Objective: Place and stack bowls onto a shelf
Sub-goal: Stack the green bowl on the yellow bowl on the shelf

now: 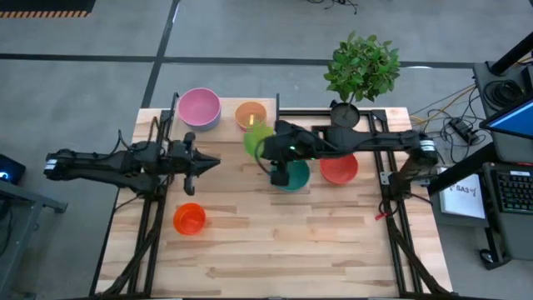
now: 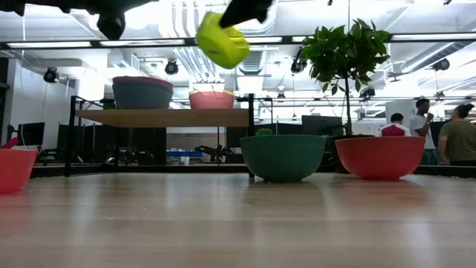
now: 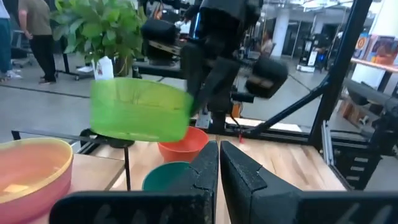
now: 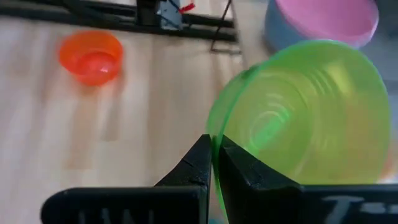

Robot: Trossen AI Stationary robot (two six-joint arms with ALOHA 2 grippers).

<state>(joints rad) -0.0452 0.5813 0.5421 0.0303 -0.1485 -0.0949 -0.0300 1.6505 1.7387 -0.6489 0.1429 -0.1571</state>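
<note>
- The right pincer (image 4: 213,163) is clamped on the rim of the green bowl (image 1: 256,138), holding it tilted in the air just beside the shelf (image 2: 163,117).
- The shelf carries a pink-in-blue stack (image 1: 199,108) and a yellow-in-pink stack (image 1: 250,115).
- Below stand the teal bowl (image 2: 282,157) and the red bowl (image 2: 380,156).
- The left pincer (image 3: 217,168), fingers together, hovers above the bench (image 1: 283,242), near a lone orange bowl (image 1: 189,219).

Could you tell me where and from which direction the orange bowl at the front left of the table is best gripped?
Grip the orange bowl by its rim, coming straight down from above: it stands upright and open, with bare table around it. The left gripper waits nearest.
</note>
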